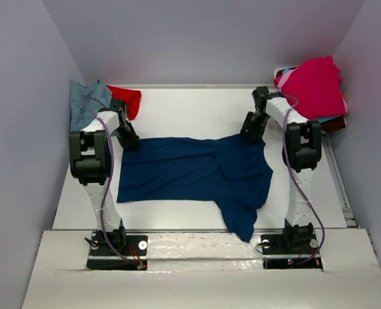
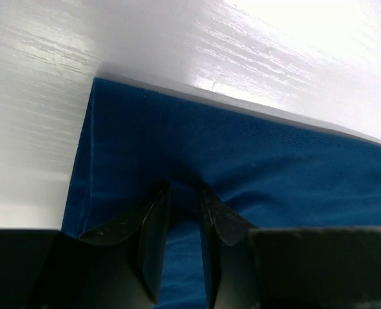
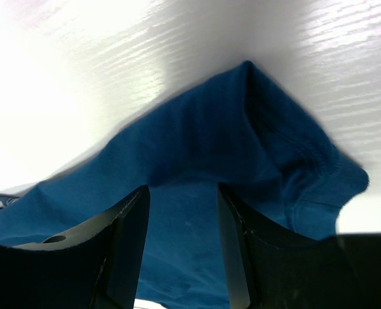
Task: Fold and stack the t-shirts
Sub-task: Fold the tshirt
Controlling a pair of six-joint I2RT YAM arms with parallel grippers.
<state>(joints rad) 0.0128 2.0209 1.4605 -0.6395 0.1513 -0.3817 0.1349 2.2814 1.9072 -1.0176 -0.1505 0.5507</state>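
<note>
A navy t-shirt [image 1: 197,170] lies spread flat across the middle of the white table [image 1: 197,109], one sleeve trailing toward the near edge. My left gripper [image 1: 130,142] is down on its far left corner. In the left wrist view that gripper [image 2: 184,190] has its jaws a narrow gap apart, tips pressing on the navy cloth [image 2: 242,148] with cloth showing between them. My right gripper [image 1: 250,136] sits on the shirt's far right corner. Seen from the right wrist, the gripper [image 3: 181,188] is open wider over the navy cloth [image 3: 242,135], which is not pinched.
A dusty blue-grey t-shirt [image 1: 87,100] and a red one [image 1: 127,100] lie bunched at the far left corner. A magenta t-shirt [image 1: 316,87] tops a pile at the far right. Grey walls close in on both sides.
</note>
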